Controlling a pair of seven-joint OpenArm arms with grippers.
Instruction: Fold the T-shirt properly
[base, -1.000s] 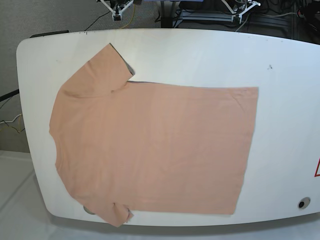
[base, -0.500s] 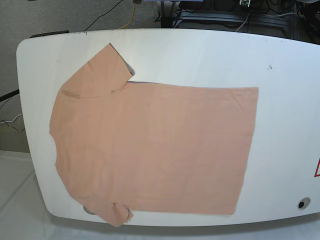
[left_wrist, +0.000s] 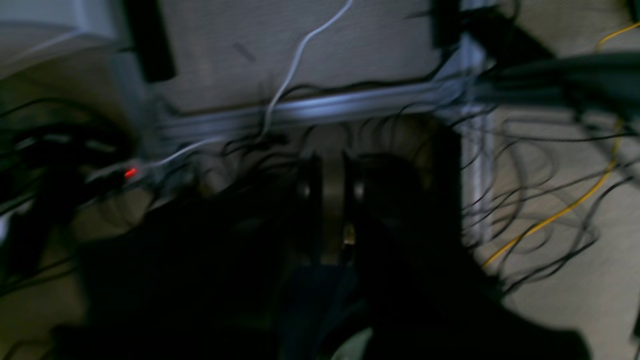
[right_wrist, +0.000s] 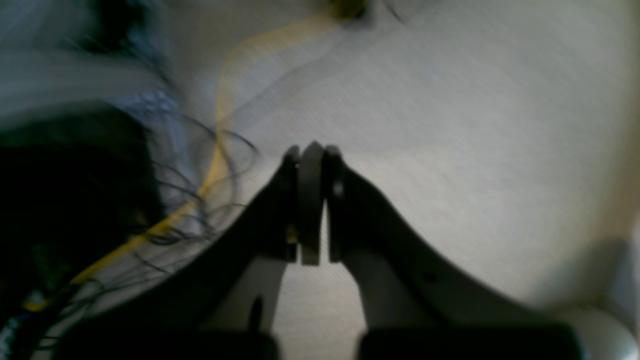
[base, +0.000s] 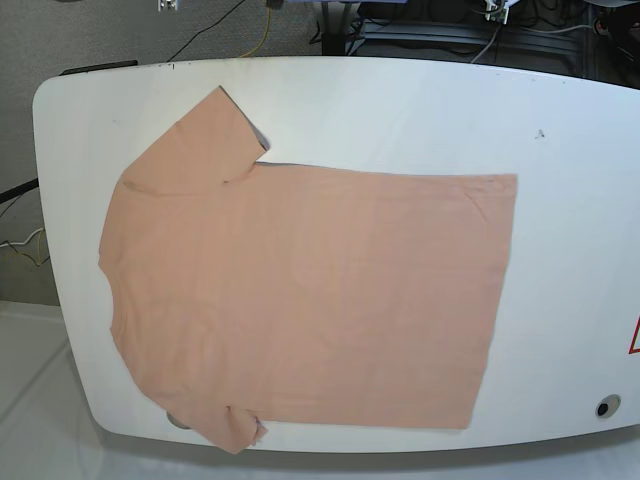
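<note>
The peach T-shirt (base: 300, 290) lies spread flat on the white table (base: 400, 110), collar end at the left, hem at the right, one sleeve toward the far edge and one at the near edge. Neither arm reaches over the table in the base view. My left gripper (left_wrist: 330, 187) is shut with nothing in it and hangs over a floor full of cables. In the blurred right wrist view, the right gripper (right_wrist: 311, 165) is shut too, empty, above grey carpet. No part of the shirt shows in either wrist view.
Beyond the table's far edge run cables (base: 215, 30) and a dark metal frame (base: 430, 30). A small round fitting (base: 606, 406) sits at the table's near right corner. A yellow cable (left_wrist: 565, 210) and black wires cross the floor below the left gripper.
Both grippers, seen at the top edge a second ago, have drawn back almost out of the base view. The T-shirt has not moved.
</note>
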